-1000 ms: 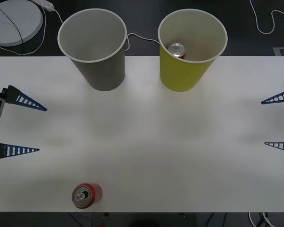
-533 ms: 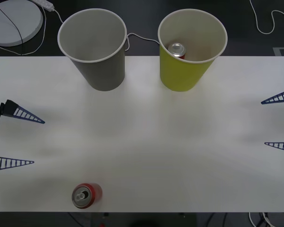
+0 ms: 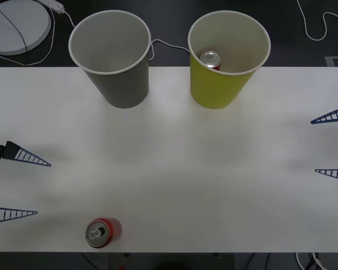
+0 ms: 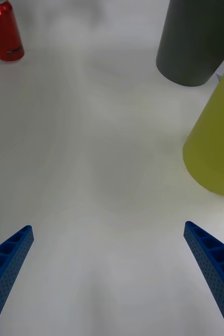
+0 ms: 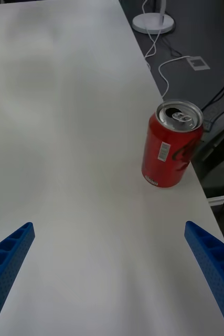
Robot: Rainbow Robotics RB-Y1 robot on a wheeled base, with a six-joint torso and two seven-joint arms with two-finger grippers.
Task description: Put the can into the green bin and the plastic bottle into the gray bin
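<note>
Can: a red can (image 3: 103,232) stands upright at the desk's (image 3: 174,163) near edge; another can (image 3: 210,59) lies inside the green bin (image 3: 228,56).
Gray bin: the gray bin (image 3: 111,56) holds nothing.
Left claw (image 3: 14,185): wide open, beside the can.
Right claw (image 3: 331,145): open, idle at the desk's right.
Risk: a clumsy approach could knock the can off the edge.
</note>
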